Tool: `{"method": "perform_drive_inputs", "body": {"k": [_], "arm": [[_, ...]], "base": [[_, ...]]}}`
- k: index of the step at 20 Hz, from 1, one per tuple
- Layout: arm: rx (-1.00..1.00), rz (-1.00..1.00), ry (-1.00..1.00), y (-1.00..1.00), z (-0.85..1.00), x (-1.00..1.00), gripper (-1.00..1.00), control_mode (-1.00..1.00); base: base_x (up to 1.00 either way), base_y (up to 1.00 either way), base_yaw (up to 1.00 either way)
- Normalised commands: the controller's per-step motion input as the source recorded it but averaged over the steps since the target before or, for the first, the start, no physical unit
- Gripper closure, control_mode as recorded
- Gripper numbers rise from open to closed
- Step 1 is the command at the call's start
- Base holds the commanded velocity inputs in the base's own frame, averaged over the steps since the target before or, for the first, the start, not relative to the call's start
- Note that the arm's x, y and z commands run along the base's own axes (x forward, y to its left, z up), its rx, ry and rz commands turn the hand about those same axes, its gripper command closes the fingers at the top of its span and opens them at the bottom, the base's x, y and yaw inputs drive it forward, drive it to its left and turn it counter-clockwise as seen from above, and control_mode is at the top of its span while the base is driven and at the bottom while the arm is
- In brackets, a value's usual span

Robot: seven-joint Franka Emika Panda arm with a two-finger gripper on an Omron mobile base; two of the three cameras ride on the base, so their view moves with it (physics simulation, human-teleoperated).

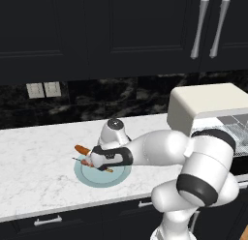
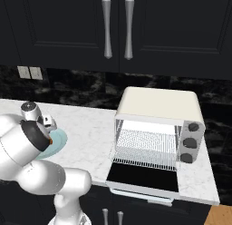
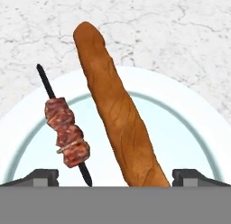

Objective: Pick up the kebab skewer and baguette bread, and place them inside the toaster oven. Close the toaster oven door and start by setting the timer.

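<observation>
The white marble counter [image 1: 34,157] runs under dark upper cabinets [image 1: 121,26] with silver handles. At its right end stands the cream toaster oven [image 2: 158,106], wire rack showing inside. The toaster oven door [image 2: 144,178] is dropped open and lies flat toward the front, its dark glass facing up.

Well to the left of the oven sits a light blue plate [image 1: 97,178], and the arm reaches over it. The tool [image 3: 115,178] hangs just above the plate with its jaws spread wide apart, holding nothing; one tip shows at each lower corner of the hand view.

The baguette bread [image 3: 115,110] lies on the plate. In the hand view its long axis runs from between the tips up and slightly left, its far rounded end sticking out past the plate rim over the counter. The kebab skewer [image 3: 66,135] lies just beside it on the left, roughly parallel, apart from it, chunks bunched toward the near end and the bare stick pointing away.
</observation>
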Motion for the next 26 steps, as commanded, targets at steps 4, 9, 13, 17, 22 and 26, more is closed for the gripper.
{"method": "perform_drive_inputs", "body": {"k": [4, 9, 13, 17, 22, 26], "arm": [[-0.02, 0.0, 0.01, -0.09, 0.0, 0.0, -1.0, -1.0], [-0.04, 0.02, 0.05, -0.25, -0.03, 0.0, -1.0, -1.0], [-0.03, 0.07, 0.04, -0.25, -0.08, 0.0, -1.0, -1.0], [-0.02, 0.09, 0.03, -0.09, -0.21, 0.05, -1.0, -1.0], [-0.03, 0.1, 0.02, 0.0, -0.38, 0.01, -1.0, -1.0], [-0.04, 0.12, 0.0, -0.15, -0.26, 0.06, -1.0, -1.0]], "base": [[0.0, 0.0, 0.0], [0.0, 0.0, 0.0], [0.0, 0.0, 0.0], [0.0, 0.0, 0.0], [0.0, 0.0, 0.0], [0.0, 0.0, 0.0]]}}
